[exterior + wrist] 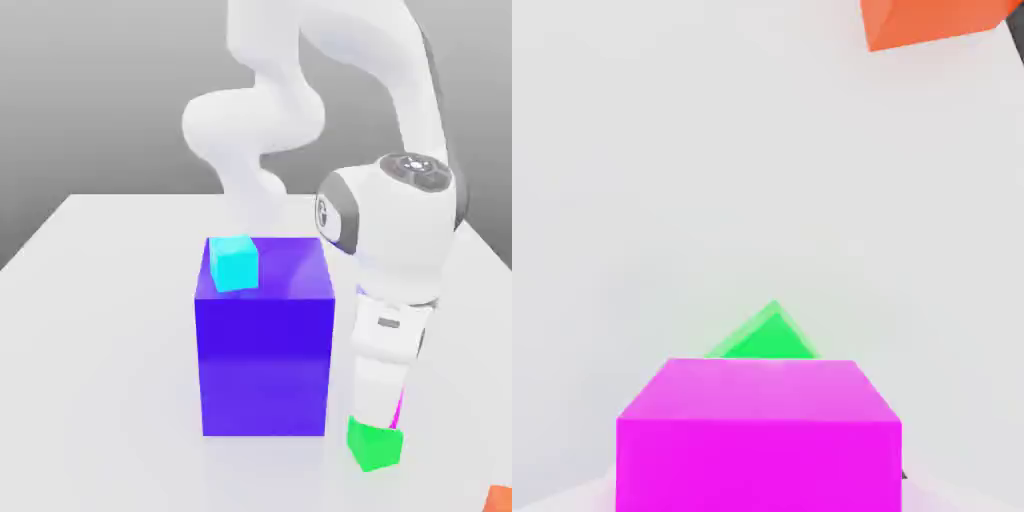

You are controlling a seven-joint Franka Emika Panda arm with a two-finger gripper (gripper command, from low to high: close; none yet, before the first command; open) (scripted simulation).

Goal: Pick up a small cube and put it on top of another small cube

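Observation:
My gripper (386, 412) hangs low at the front of the table on the exterior view's right, pointing down at the green cube (375, 445). The magenta cube (399, 404) shows as a thin pink sliver at the hand's lower end, just above the green cube. In the hand view the magenta cube (757, 435) sits very close to the camera, and a corner of the green cube (767, 338) peeks out beyond it. Whether the two cubes touch is hidden.
A big blue-violet block (265, 340) stands just to the exterior view's left of the hand, with a small cyan cube (233, 263) on its top. An orange cube (500, 498) (937, 22) lies at the front right corner, near the table's edge.

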